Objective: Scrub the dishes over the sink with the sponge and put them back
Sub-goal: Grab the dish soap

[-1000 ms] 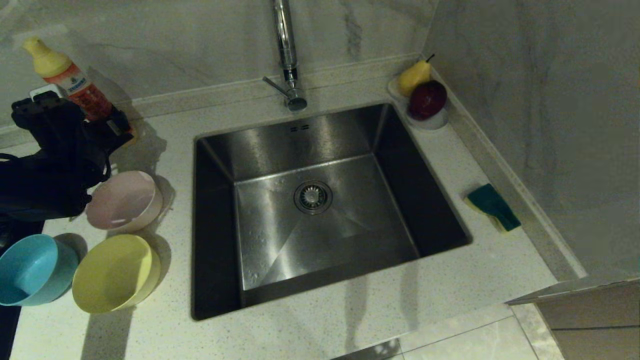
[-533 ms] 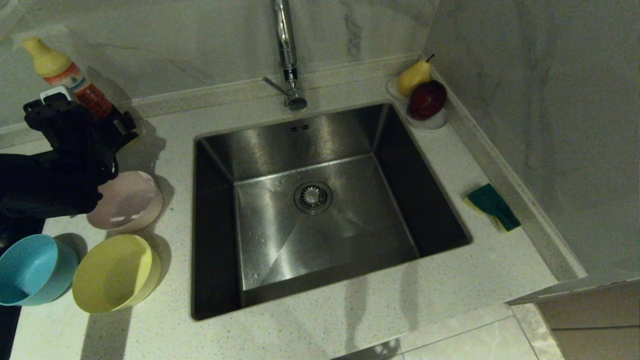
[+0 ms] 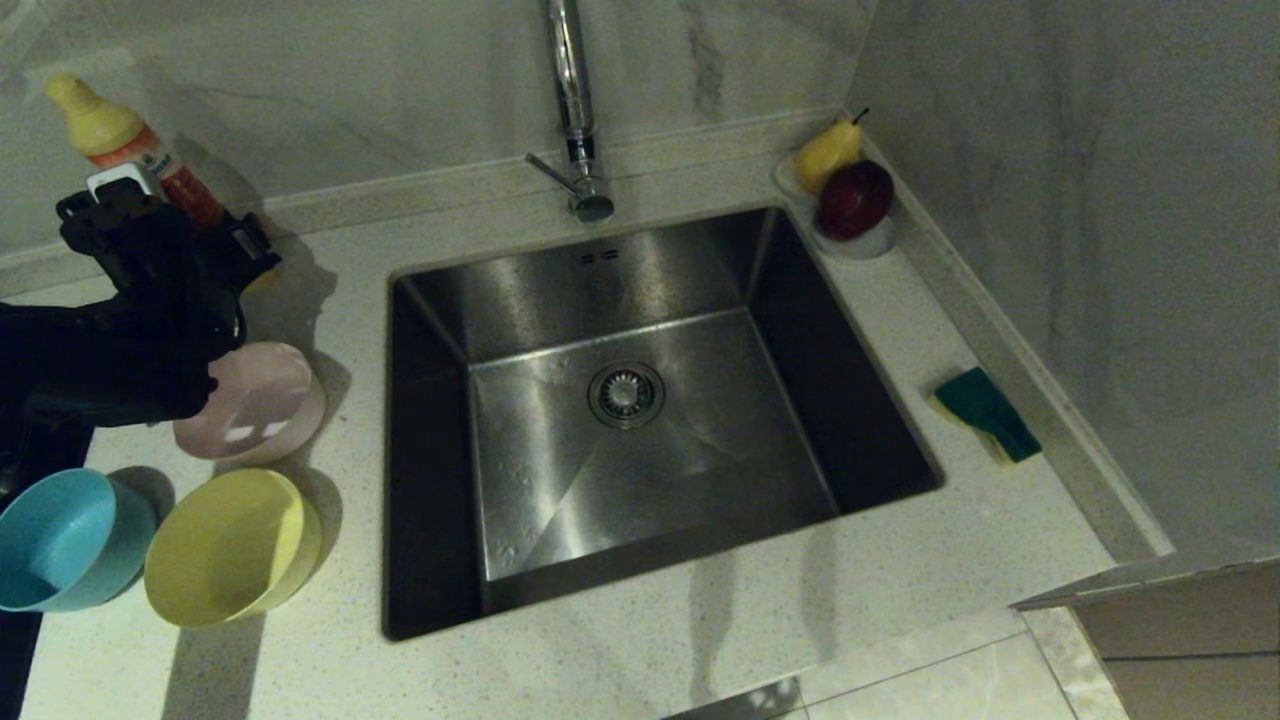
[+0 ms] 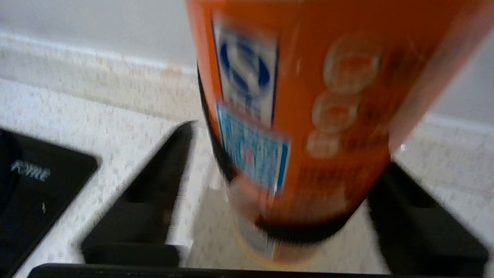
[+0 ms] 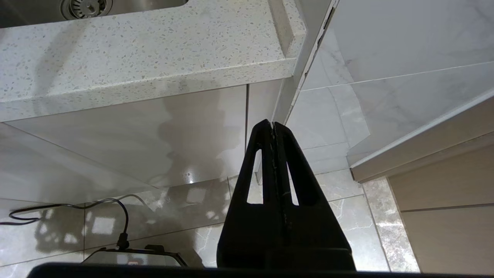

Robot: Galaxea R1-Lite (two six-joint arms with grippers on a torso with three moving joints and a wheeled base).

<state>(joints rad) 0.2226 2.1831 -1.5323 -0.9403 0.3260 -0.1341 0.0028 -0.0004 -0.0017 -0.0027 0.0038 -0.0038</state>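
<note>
Orange bottle [image 4: 293, 116] sits between your left gripper's [image 4: 278, 200] part-open jaws, not gripped yet; squeeze off-centre and it'll tip. Bowls [image 3: 255, 400] wait beside sink [image 3: 700, 260], sponge [image 3: 985, 412] opposite.

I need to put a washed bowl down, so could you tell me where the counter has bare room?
Free: the counter strip in front of the sink, and the stretch between the fruit dish and the sponge. Crowded: left of the sink, with the pink bowl, yellow bowl, blue bowl, detergent bottle and left gripper.
</note>
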